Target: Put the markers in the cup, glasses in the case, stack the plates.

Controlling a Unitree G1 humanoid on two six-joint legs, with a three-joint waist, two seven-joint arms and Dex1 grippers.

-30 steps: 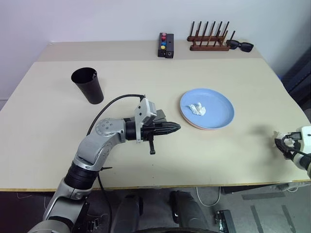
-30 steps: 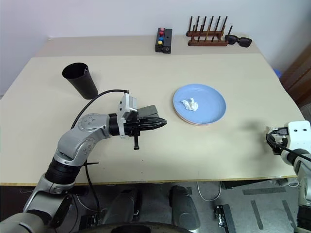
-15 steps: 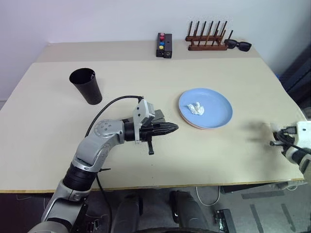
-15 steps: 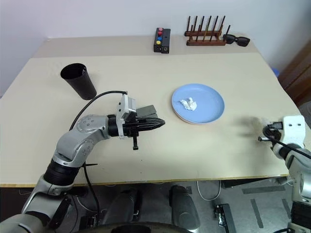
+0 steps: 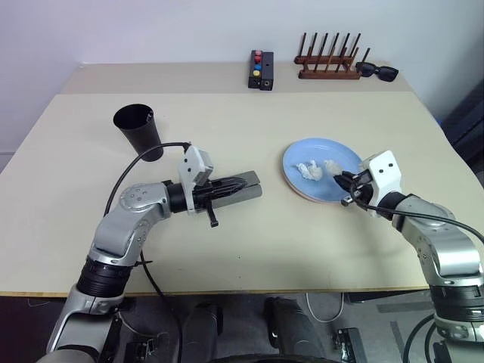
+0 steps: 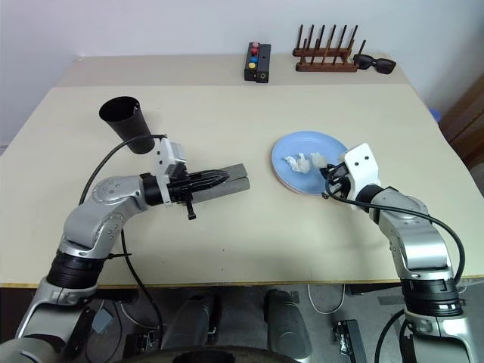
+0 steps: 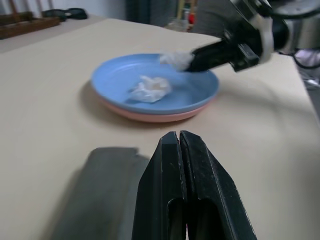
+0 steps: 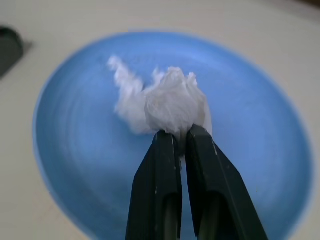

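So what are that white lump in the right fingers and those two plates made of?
The white lump looks like crumpled tissue: soft, wrinkled, wispy-edged. The blue plate and the pink plate under it look like matte plastic or glazed ceramic; smooth, no glare.

Stacked plates (image 5: 321,170), blue over pink, at 3 o'clock; black cup (image 5: 139,132) upright at 10; grey case (image 5: 243,191) flat, centre.

Left arm: your silver-jointed left arm reaches in from the left, forearm roughly level, pointing to the right.
Left gripper (image 5: 240,182): your black two-fingered gripper has its fingers pressed together, nothing between them.
Right arm: bent at the elbow, angled inward.
Right gripper (image 8: 181,137): fingers pinch a crumpled white tissue wad (image 8: 172,104).
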